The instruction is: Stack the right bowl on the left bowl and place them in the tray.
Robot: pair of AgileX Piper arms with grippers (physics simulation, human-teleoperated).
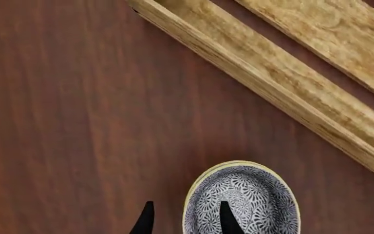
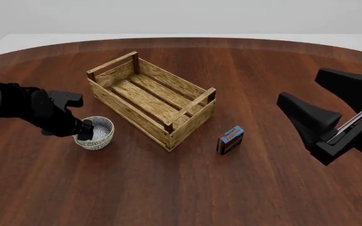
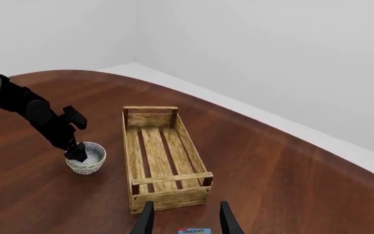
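Tabletop: two stacked bowls (patterned), one tray [image 2: 151,99].

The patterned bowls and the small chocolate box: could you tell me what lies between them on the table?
The wooden slatted tray sits between the bowls and the chocolate box; its near corner crosses that stretch, as the front view shows.

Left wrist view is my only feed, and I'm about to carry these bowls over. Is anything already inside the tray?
Observer: No. In the front view the tray shows only bare slats inside.
Operator: Where is the other arm?
Observer: The right gripper hangs open far off to the right, away from the tray.
Operator: Anything else on the table?
Observer: A small blue-and-red box stands near the tray's near right corner, not touching it.
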